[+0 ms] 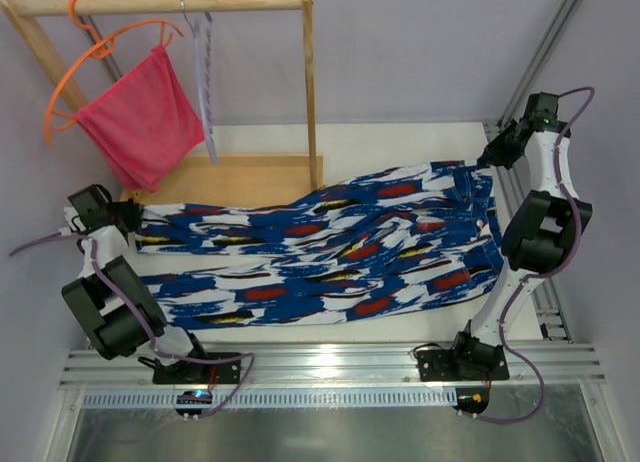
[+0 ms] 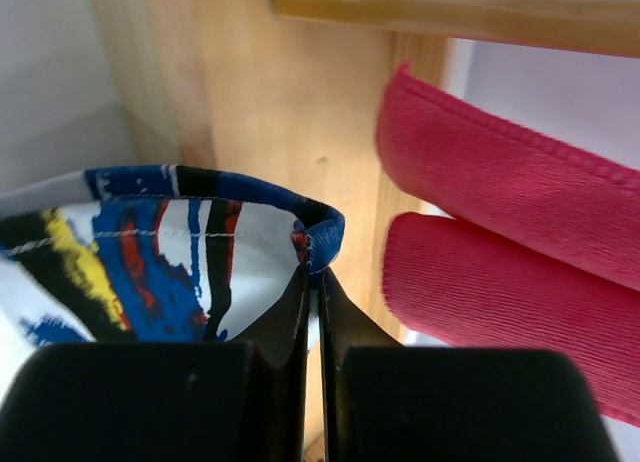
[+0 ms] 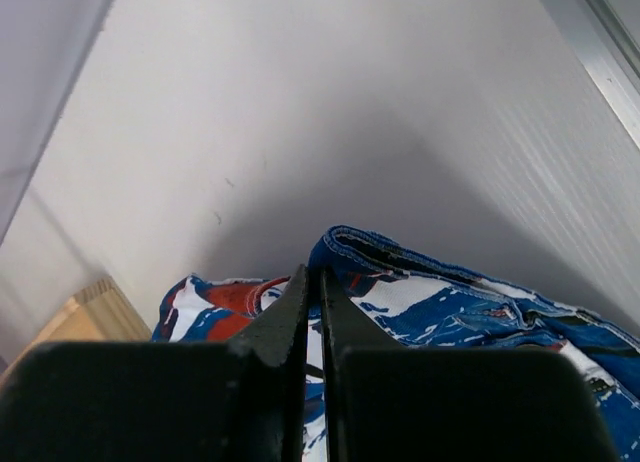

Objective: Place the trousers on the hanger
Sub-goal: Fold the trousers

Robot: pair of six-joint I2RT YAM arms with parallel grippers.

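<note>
Your left tool (image 2: 312, 270) pinches trousers (image 1: 330, 252) leg hem at counter (image 1: 400, 142) left edge; right tool (image 3: 312, 278) clamps waistband at far right corner (cloth stretched flat between). Pale hanger (image 1: 207, 92) hangs on rail (image 1: 160, 2), far left.

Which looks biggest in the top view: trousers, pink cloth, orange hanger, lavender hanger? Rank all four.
1. trousers
2. pink cloth and orange hanger: similar span, not ranked apart
3. lavender hanger, seen edge-on

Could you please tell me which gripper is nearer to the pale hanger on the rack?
Left. The left gripper, shut on a leg hem of the trousers, sits below the pale hanger. The right gripper grips the waistband far to its right.
</note>
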